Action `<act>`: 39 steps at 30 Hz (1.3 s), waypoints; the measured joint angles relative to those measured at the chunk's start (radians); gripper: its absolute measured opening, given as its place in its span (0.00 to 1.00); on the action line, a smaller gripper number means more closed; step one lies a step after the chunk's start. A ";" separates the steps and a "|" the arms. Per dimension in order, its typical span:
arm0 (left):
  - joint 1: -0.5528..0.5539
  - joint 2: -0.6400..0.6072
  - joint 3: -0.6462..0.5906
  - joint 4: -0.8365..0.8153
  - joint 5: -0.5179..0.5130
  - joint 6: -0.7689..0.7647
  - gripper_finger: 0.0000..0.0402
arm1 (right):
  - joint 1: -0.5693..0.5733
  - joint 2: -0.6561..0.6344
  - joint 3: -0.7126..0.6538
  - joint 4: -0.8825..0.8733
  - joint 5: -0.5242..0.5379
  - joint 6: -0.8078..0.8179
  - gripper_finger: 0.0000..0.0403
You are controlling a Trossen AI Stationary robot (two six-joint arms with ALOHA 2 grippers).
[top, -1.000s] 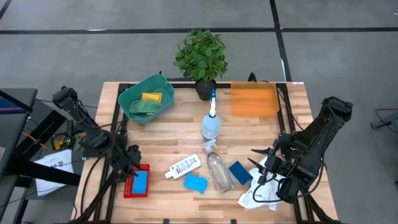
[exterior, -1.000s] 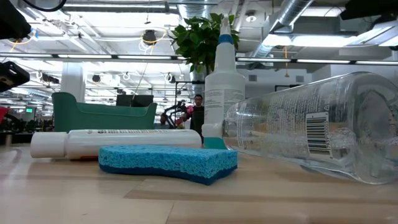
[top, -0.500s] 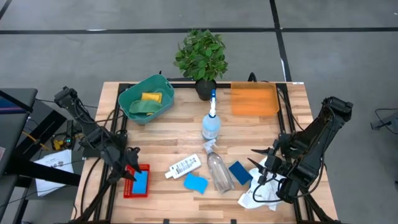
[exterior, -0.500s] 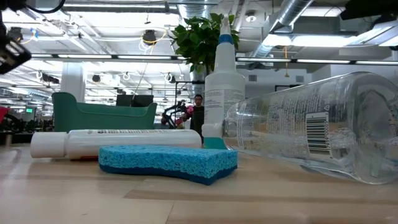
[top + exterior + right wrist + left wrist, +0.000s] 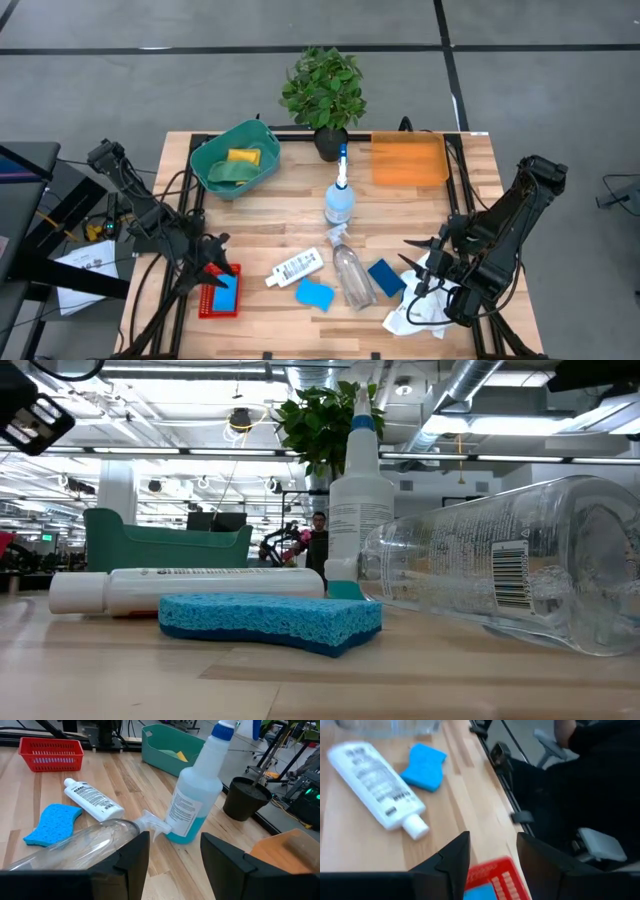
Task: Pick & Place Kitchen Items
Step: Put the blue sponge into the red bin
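Two arms wait at the sides of the wooden bench (image 5: pixel 270 215). The left tool (image 5: pixel 215 262) hangs just above the red basket (image 5: pixel 219 292), and a blue sponge (image 5: pixel 226 291) lies in that basket. Its fingers are apart and hold nothing. The right tool (image 5: pixel 420 262) sits by the white cloth (image 5: pixel 420 305), also open and holding nothing.

Between the tools lie a white bottle (image 5: pixel 295 267), a second blue sponge (image 5: pixel 315 294), a clear spray bottle (image 5: pixel 351 270) on its side and a darker blue sponge (image 5: pixel 385 277). Another spray bottle (image 5: pixel 340 195) stands upright near the plant (image 5: pixel 323 92).

The high view shows the green bin (image 5: pixel 236 160) with a yellow sponge (image 5: pixel 243 156) inside and the orange tray (image 5: pixel 408 160). Looking level across the bench, the low view shows the lying bottle's barcode (image 5: pixel 508 573) up close.
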 joint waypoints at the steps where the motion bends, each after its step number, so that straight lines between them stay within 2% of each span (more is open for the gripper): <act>1: 0.000 0.006 0.000 0.024 -0.003 0.013 0.39 | 0.000 0.000 0.000 0.000 0.000 0.000 0.42; 6: 0.000 0.061 0.001 0.155 -0.010 0.090 0.42 | 0.000 0.000 0.000 0.004 0.000 0.000 0.42; 13: 0.000 0.169 0.001 0.232 -0.036 0.116 0.45 | 0.000 0.000 0.000 0.008 -0.003 0.000 0.42; 18: 0.000 0.245 0.001 0.304 -0.045 0.162 0.44 | 0.000 0.000 0.000 0.012 -0.003 0.000 0.42; 26: 0.000 0.394 0.001 0.409 -0.117 0.177 0.42 | -0.002 0.000 0.000 0.015 -0.003 0.000 0.42; 33: 0.000 0.515 0.012 0.569 -0.168 0.264 0.41 | -0.002 0.000 0.000 0.012 -0.003 -0.009 0.42; 39: 0.001 0.595 0.089 0.594 -0.196 0.187 0.41 | -0.003 0.000 0.000 0.010 0.000 -0.011 0.42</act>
